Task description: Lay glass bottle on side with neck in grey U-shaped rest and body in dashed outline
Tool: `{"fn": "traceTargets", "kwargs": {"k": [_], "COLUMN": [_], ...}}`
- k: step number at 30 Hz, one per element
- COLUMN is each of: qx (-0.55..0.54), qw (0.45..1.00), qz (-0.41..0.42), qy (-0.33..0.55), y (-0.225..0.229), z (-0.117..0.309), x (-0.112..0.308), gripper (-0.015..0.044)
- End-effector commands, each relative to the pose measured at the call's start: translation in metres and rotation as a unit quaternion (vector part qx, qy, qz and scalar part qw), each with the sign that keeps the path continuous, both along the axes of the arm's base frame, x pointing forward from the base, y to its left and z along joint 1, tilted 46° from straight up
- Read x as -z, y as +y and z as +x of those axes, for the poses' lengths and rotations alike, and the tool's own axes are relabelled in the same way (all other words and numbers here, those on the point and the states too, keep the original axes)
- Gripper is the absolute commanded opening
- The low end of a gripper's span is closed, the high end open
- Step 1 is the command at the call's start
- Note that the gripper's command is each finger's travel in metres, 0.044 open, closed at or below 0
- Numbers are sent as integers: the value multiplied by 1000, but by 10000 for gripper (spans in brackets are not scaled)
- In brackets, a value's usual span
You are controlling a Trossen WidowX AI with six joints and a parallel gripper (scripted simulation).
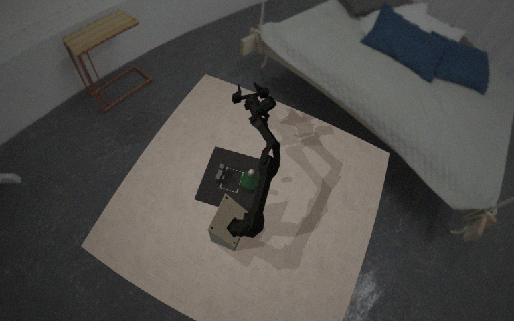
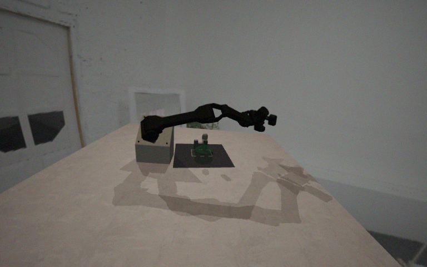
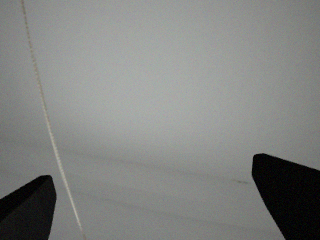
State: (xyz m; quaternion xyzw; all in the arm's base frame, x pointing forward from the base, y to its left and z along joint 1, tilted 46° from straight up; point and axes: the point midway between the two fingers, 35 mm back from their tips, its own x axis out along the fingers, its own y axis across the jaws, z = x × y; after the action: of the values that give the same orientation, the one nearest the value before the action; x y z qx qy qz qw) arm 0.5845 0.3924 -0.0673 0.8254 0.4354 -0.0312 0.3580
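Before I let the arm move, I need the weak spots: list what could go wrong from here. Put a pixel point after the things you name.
1. The glass bottle [image 1: 249, 180] [image 2: 203, 149] stands upright under the outstretched arm [image 1: 261, 189] [image 2: 188, 118], so lowering the arm carelessly might topple it.
2. The open gripper [image 1: 248, 89] [image 3: 155, 176] points away from the bottle; swinging back, its spread fingers could clip it.
3. The grey U-shaped rest [image 1: 219, 173] is small, so a slightly misaligned neck might miss it and drop.

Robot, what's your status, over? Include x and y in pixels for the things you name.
Gripper [image 1: 249, 89] [image 3: 155, 176] open, nothing held. Green bottle [image 1: 249, 180] [image 2: 203, 149] upright on dark mat [image 1: 206, 189] [image 2: 220, 158], outside grey rest [image 1: 219, 172]. Arm [image 1: 261, 189] [image 2: 188, 118] extends above mat.
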Motion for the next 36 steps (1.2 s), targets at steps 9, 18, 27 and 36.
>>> {"fn": "traceTargets", "kwargs": {"k": [9,18,27,36], "qx": [31,55,40,9], "qw": [994,947,853,720], "qz": [-105,-310,-517,-692], "qy": [25,61,65,42], "y": [-6,-49,-127,-229], "z": [-27,-110,-211,-304], "x": [-16,-45,-80,-123], "gripper": [440,440,440,440]}}
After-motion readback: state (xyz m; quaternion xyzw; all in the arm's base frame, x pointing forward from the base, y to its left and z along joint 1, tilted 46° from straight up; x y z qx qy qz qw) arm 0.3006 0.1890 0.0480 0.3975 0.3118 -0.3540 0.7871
